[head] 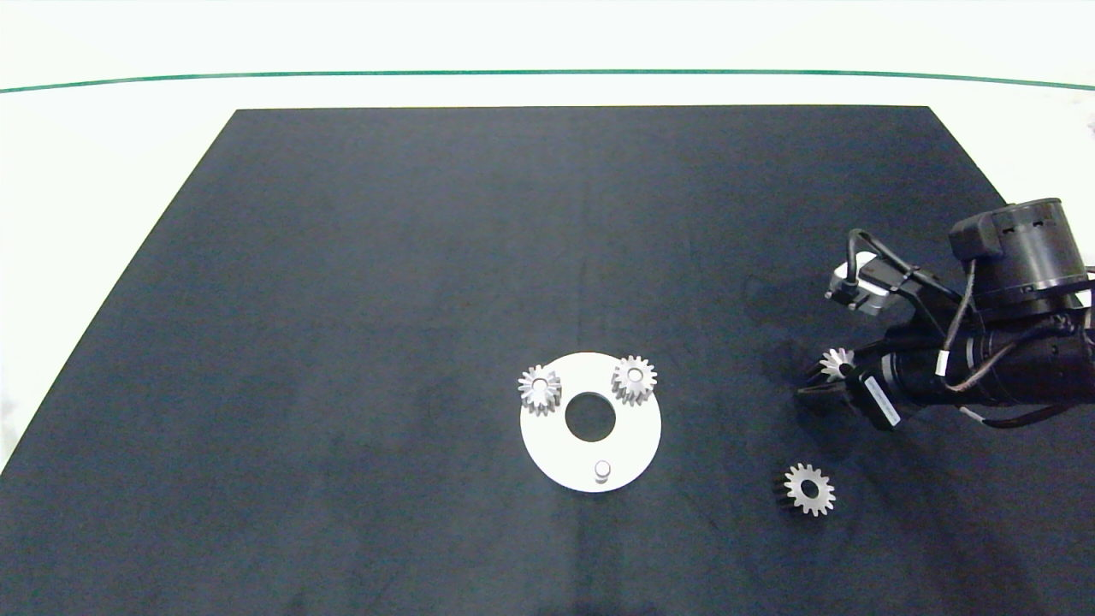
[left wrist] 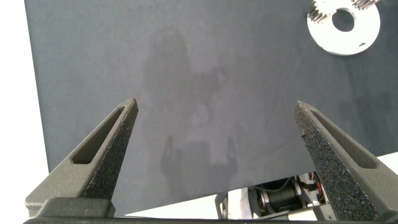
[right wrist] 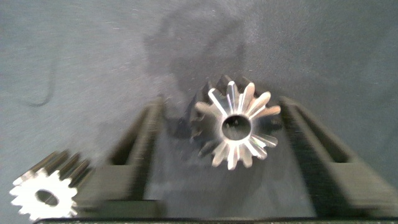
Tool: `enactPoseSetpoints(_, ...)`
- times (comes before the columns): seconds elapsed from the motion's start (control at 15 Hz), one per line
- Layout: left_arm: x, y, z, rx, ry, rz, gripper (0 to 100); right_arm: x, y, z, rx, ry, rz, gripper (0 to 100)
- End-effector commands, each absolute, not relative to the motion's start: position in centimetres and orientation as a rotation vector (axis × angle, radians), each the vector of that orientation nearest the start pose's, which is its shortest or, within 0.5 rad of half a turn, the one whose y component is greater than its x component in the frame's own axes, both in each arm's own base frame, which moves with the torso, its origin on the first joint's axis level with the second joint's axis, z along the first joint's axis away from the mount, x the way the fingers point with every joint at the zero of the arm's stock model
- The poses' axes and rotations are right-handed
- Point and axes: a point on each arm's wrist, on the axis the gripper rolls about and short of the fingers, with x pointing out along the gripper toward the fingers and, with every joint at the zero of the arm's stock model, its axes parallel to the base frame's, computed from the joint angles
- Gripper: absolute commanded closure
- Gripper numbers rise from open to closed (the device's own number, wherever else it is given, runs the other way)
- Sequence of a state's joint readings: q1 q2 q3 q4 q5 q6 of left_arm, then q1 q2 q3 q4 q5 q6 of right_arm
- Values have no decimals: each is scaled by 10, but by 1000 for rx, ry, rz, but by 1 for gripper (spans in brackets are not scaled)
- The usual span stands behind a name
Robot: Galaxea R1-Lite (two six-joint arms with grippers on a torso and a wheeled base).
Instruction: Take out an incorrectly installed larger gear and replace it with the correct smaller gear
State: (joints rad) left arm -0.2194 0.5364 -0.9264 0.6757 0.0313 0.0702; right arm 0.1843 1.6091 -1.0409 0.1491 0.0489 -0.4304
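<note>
Right gripper (head: 828, 381) has the larger gear (head: 836, 363) between its fingers; whether it's gripped, can't tell. Smaller gear (head: 808, 489) lies flat on the bench at the gripper's 6 o'clock, near; plate (head: 558, 458) with its bare peg (head: 602, 469) sits at the gripper's 9 o'clock. Left gripper (left wrist: 217, 115) wide open, holding nothing, well off.

Two gears (head: 540, 387) (head: 634, 379) are seated on the disc (head: 560, 449) (one peg (head: 602, 469) bare); the larger gear (head: 836, 364) is seen at the right claw (head: 823, 379), the smaller gear (head: 808, 488) nearby.
</note>
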Motion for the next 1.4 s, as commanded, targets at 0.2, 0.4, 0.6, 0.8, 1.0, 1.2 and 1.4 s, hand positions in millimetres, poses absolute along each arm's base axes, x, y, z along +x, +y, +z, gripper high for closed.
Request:
enactPoseSetpoints(0.2, -27, 7, 257, 107, 288, -196, 0, 220, 75, 238, -527, 525, 516, 0)
enactPoseSetpoints(0.4, -28, 7, 256, 107, 284, -196, 0, 183, 90, 247, -573, 516, 639, 0)
enactPoseSetpoints(0.6, -28, 7, 256, 106, 281, -196, 0, 167, 94, 231, -638, 571, 713, 0)
enactPoseSetpoints(0.8, -29, 7, 256, 106, 280, -194, 0, 166, 93, 208, -709, 643, 713, 0)
enactPoseSetpoints(1.0, -29, 7, 256, 106, 277, -194, 0, 175, 98, 194, -737, 654, 698, 0)
enactPoseSetpoints(1.2, -29, 7, 256, 106, 277, -194, 0, 183, 108, 182, -752, 614, 677, 0)
enactPoseSetpoints(1.4, -29, 7, 256, 106, 277, -194, 0, 185, 113, 174, -767, 639, 694, 0)
